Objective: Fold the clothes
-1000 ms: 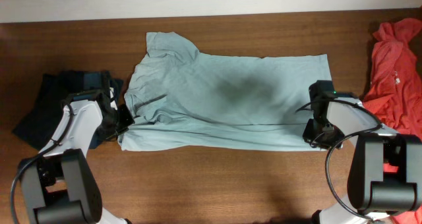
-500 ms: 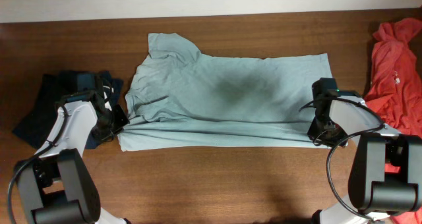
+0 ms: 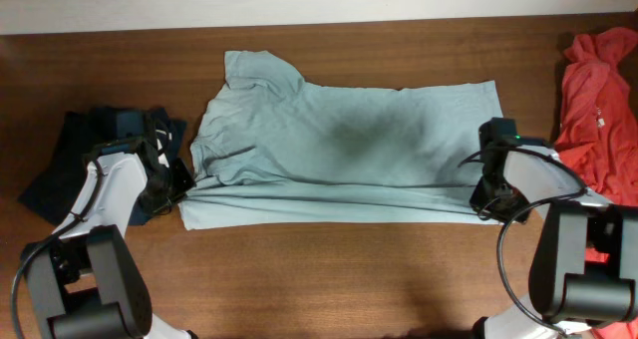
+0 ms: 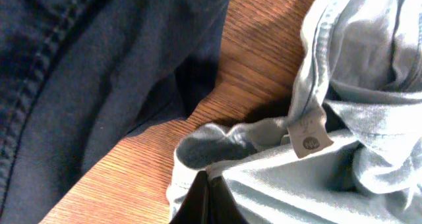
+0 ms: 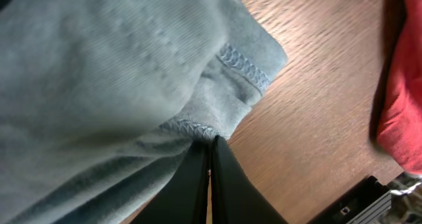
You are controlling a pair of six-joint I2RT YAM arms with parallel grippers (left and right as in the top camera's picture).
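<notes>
Nearest the robot, bare bench (image 3: pixel 329 279) runs below the shirt (image 3: pixel 339 145), which lies flat mid-bench. At the shirt's left end the left claw (image 3: pixel 182 186) is closed on cloth beside the label (image 4: pixel 310 135). At its right end the right claw (image 3: pixel 485 201) pinches the hem corner. A crease runs claw to claw, so a lengthwise fold seems in hand. Next, both claws should lift and travel together, keeping the cloth even. A navy garment (image 3: pixel 55 165) lies left of the shirt, a red garment (image 3: pixel 598 110) right.

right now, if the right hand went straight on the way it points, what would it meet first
The pale grey-blue cotton T-shirt: the right hand is shut on its hem, with the wooden table probably just beneath.
</notes>
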